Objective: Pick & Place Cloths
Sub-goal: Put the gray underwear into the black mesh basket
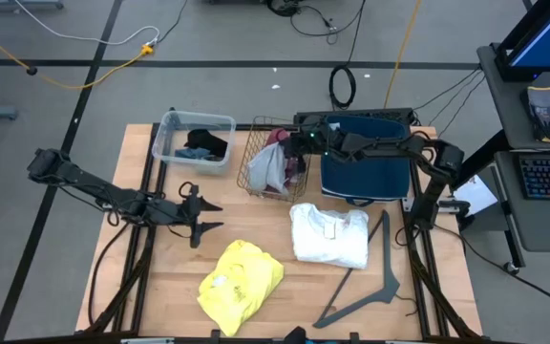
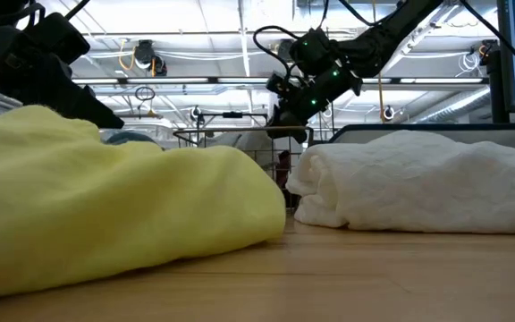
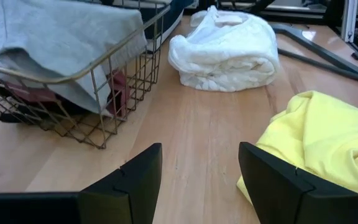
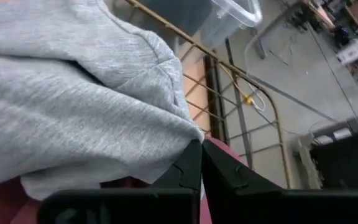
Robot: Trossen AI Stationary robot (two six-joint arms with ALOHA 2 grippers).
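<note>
A crumpled bright yellow cloth (image 1: 241,275) lies at the table's front, a folded white cloth (image 1: 328,235) just beside it. A grey cloth (image 1: 264,166) drapes over maroon fabric (image 1: 277,143) in the wire basket (image 1: 251,178); black (image 1: 215,141) and teal-blue (image 1: 195,152) pieces fill the clear bin (image 1: 169,130)

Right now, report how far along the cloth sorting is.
Done: grey and maroon cloths lie in the wire basket; dark ones in the clear bin.
In hand: right gripper shut over the basket's grey cloth.
Left: white cloth, yellow cloth; left gripper open nearby.

Wire basket (image 1: 256,158), clear plastic bin (image 1: 172,129), grey hanger-like bar (image 1: 375,282), navy case (image 1: 366,172) on wooden table (image 1: 160,268).
</note>
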